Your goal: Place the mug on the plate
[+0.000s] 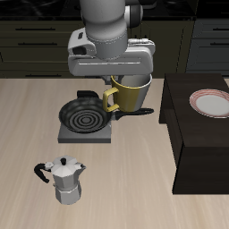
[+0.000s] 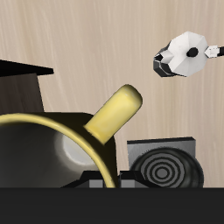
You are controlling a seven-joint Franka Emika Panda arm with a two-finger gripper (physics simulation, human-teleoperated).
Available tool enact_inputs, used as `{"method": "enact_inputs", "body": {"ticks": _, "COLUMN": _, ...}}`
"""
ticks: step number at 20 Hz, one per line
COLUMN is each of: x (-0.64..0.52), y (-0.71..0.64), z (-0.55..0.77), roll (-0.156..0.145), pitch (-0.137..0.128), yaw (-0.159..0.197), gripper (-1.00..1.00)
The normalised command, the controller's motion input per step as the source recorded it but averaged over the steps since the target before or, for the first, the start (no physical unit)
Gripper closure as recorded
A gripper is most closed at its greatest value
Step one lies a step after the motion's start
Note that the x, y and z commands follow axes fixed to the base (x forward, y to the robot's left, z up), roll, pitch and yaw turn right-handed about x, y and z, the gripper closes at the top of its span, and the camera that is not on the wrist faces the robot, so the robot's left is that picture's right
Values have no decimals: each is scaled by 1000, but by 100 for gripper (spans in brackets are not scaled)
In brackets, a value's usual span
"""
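Note:
The olive-yellow mug (image 1: 131,95) hangs in the air under my gripper (image 1: 131,80), which is shut on its rim. The mug is to the right of the frying pan's bowl, with its squared yellow handle (image 1: 112,97) towards the pan. In the wrist view the mug's rim (image 2: 52,129) and handle (image 2: 117,113) fill the near field, with the pale inside showing. The white plate with a pink-red ring (image 1: 213,103) lies on a dark raised block (image 1: 199,152), apart from the mug. The plate is not seen in the wrist view.
A black frying pan with a spiral pattern (image 1: 83,114) sits on a grey burner (image 1: 86,134) below the mug; it also shows in the wrist view (image 2: 163,168). A silver moka pot with a black handle (image 1: 64,182) stands near the table's front edge, also seen in the wrist view (image 2: 184,54).

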Motion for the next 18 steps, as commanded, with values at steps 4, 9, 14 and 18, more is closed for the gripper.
{"method": "enact_inputs", "body": {"ticks": 4, "x": -531, "y": 139, "z": 473, "roll": 62, "pitch": -83, "yaw": 56, "gripper": 100}}
{"method": "enact_inputs", "body": {"ticks": 9, "x": -348, "y": 238, "z": 345, "roll": 52, "pitch": -82, "yaw": 54, "gripper": 100}}
{"method": "enact_inputs", "body": {"ticks": 14, "x": -128, "y": 228, "z": 240, "roll": 23, "pitch": -56, "yaw": 13, "gripper": 100}}
{"method": "enact_inputs", "body": {"ticks": 18, "x": -124, "y": 282, "z": 130, "roll": 20, "pitch": -42, "yaw": 1, "gripper": 100}}
